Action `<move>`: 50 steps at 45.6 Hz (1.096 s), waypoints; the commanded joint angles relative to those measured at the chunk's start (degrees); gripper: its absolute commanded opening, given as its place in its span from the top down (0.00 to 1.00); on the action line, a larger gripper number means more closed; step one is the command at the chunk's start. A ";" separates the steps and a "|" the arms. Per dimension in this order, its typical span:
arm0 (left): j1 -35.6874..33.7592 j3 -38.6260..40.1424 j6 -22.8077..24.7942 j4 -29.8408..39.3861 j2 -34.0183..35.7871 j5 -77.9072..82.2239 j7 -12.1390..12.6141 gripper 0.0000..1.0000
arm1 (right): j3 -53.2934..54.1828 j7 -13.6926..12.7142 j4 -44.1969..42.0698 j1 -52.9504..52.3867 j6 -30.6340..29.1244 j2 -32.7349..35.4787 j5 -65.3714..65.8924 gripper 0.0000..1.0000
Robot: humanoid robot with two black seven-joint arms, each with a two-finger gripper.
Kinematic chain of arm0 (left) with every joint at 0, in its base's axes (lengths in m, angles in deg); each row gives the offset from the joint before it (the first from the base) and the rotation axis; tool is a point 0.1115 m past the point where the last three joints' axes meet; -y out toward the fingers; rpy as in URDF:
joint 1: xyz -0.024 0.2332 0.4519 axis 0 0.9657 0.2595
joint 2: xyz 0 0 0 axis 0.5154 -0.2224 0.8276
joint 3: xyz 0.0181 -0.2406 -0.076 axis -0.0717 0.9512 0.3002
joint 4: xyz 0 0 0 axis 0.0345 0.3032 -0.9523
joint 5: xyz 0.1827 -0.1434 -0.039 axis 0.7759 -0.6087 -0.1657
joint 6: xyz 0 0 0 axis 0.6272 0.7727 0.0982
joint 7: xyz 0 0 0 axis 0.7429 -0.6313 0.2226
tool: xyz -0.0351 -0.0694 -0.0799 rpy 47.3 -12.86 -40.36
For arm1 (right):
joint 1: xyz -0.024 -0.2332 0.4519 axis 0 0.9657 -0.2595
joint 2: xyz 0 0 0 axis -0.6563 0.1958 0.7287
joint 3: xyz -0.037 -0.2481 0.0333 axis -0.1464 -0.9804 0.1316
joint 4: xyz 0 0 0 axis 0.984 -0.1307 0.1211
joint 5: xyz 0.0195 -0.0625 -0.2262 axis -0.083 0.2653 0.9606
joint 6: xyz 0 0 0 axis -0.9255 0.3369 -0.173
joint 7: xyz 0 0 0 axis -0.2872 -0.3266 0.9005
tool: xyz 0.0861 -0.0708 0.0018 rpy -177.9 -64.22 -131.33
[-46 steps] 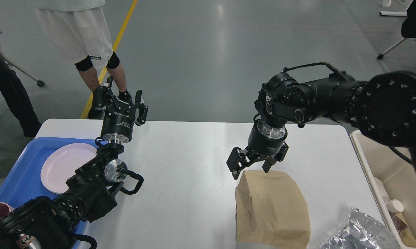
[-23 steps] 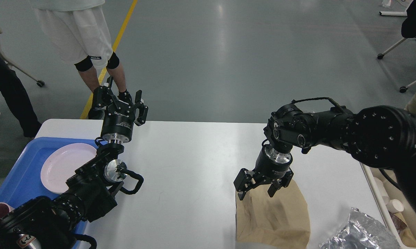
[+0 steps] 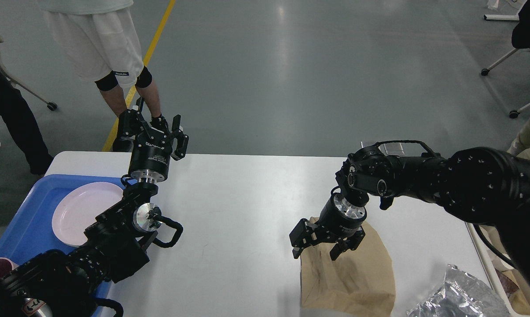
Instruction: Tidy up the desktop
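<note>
The desktop [image 3: 238, 207], a smooth matte white slab with rounded corners, lay under both my arms. My right gripper [image 3: 316, 247] pointed down with its fingers spread, straddling the left edge of a creased brown paper bag [image 3: 348, 277] lying flat just below it. Crinkled silver foil [image 3: 458, 295] sat to its right. My left gripper [image 3: 152, 127] was raised, fingers apart and holding nothing, with a blue plastic tray [image 3: 23, 229] and pale round plate [image 3: 82, 211] nearer me. Glossy grey floor [image 3: 291, 66] lay beyond.
</note>
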 commanded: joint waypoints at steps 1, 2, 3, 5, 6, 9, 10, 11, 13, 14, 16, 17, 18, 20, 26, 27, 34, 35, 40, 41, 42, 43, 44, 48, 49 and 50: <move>0.00 0.00 0.00 0.00 0.00 0.00 0.00 0.03 | -0.56 0.00 -1.98 2.43 0.99 0.10 -0.06 0.00; 0.00 0.00 0.00 0.00 0.00 0.00 0.00 0.03 | -0.56 0.00 -2.50 2.87 1.26 0.11 -0.06 0.00; 0.00 0.00 0.00 0.00 0.00 0.00 0.00 0.03 | -0.65 0.00 -3.12 3.31 1.43 0.11 -0.06 0.00; 0.00 0.00 0.00 0.00 0.00 0.00 0.00 0.03 | -0.74 0.00 -4.17 4.63 2.05 0.11 -0.06 0.00; 0.00 0.00 0.00 0.00 0.00 0.00 0.00 0.03 | -0.74 0.00 -4.53 5.15 2.31 0.11 -0.06 0.00; 0.00 0.00 0.00 0.00 0.00 0.00 0.00 0.03 | -0.83 0.00 -4.97 6.65 3.71 0.19 -0.06 0.00; 0.00 0.00 0.00 0.00 0.00 0.00 0.00 0.03 | -0.83 0.00 -4.88 7.00 4.33 0.19 -0.06 0.00; 0.00 0.00 0.00 0.00 0.00 0.00 0.00 0.03 | -0.83 0.00 -4.88 7.27 5.12 0.19 -0.06 0.00; 0.00 0.00 0.00 0.00 0.00 0.00 0.00 0.03 | -0.74 0.00 -4.88 7.62 6.96 0.19 -0.15 0.00; 0.00 0.00 0.00 0.00 0.00 0.00 0.00 0.03 | -0.74 0.00 -4.88 8.06 8.28 0.28 -0.15 0.00; 0.00 0.00 0.00 0.00 0.00 0.00 0.00 0.03 | -0.65 0.00 -4.79 8.76 9.78 0.37 -0.15 0.00; 0.00 0.00 0.00 0.00 0.00 0.00 0.00 0.03 | -0.48 0.00 -4.71 8.85 10.39 0.37 -0.24 0.00; 0.00 0.00 0.00 0.00 0.00 0.00 0.00 0.03 | -0.30 0.00 -4.53 9.03 10.92 0.37 -0.33 0.00; 0.00 0.00 0.00 0.00 0.00 0.00 0.00 0.03 | -0.12 0.00 -4.27 9.11 11.98 0.46 -0.85 0.03; 0.00 0.00 0.00 0.00 0.00 0.00 0.00 0.03 | -0.65 0.00 -4.00 9.11 15.14 0.72 -2.97 0.32; 0.00 0.00 0.00 0.00 0.00 0.00 0.00 0.03 | -0.74 0.00 -4.00 9.03 15.23 0.81 -2.96 0.36; 0.00 0.00 0.00 0.00 0.00 0.00 0.00 0.03 | -1.35 -0.18 -3.91 8.24 14.79 1.51 -2.52 0.71; 0.00 0.00 0.00 0.00 0.00 0.00 0.00 0.03 | -1.88 -0.18 -3.83 8.15 14.71 1.51 -2.52 0.77; 0.00 0.00 0.00 0.00 0.00 0.00 0.00 0.03 | -4.78 -0.18 -2.69 7.01 13.22 1.51 -2.52 1.00; 0.00 0.00 0.00 0.00 0.00 0.00 0.00 0.03 | -5.30 -0.09 -2.25 6.57 12.69 1.60 -2.52 1.00; 0.00 0.00 0.00 0.00 0.00 0.00 0.00 0.03 | -5.66 -0.09 -2.07 6.31 12.51 1.60 -2.52 1.00; 0.00 0.00 0.00 0.00 0.00 0.00 0.00 0.03 | -5.83 -0.09 -1.98 6.04 12.51 1.69 -2.52 1.00; 0.00 0.00 0.00 0.00 0.00 0.00 0.00 0.03 | -5.92 -0.09 -1.98 5.86 12.51 1.77 -2.52 1.00; 0.00 0.00 0.00 0.00 0.00 0.00 0.00 0.03 | -6.27 -0.09 -1.89 5.51 12.42 1.95 -2.52 1.00; 0.00 0.00 0.00 0.00 0.00 0.00 0.00 0.03 | -6.45 -0.09 -1.89 5.34 12.42 1.95 -2.52 1.00; 0.00 0.00 0.00 0.00 0.00 0.00 0.00 0.03 | -6.54 -0.09 -1.89 4.99 12.42 2.12 -2.52 1.00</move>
